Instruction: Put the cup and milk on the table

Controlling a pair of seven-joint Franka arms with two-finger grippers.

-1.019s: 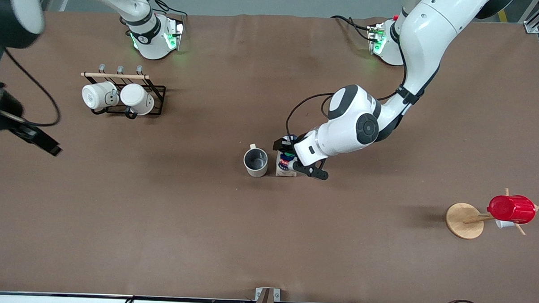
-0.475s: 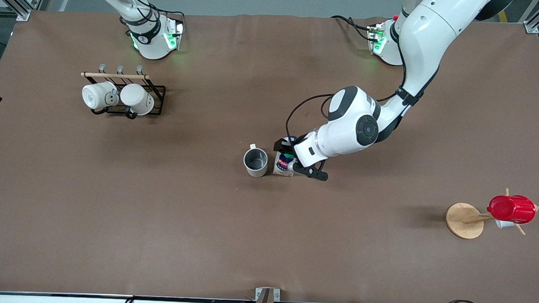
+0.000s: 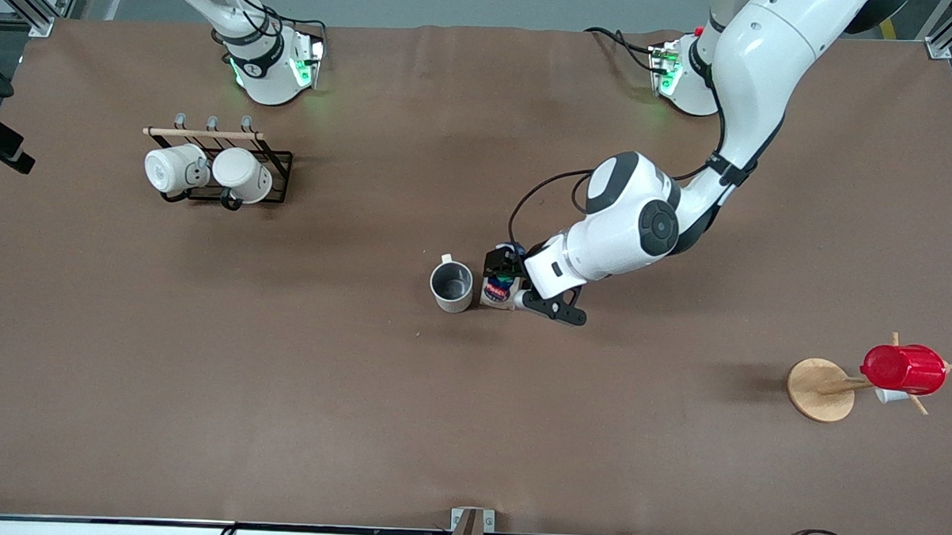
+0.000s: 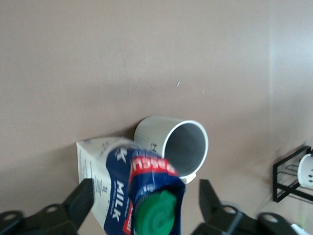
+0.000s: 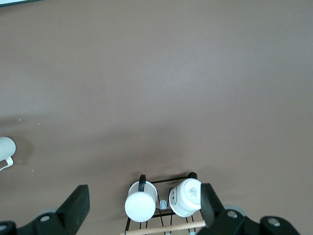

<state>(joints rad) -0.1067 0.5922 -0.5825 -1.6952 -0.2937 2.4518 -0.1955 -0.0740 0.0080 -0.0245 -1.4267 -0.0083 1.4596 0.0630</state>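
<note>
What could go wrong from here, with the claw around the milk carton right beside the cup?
1. The left claw is open and straddles the milk. If it withdraws sideways rather than straight up, a finger could catch the carton and tip it.
2. The cup stands right beside the milk, so a tipping carton would likely knock it.

The right claw waits open over the mug rack and poses little risk.
</note>
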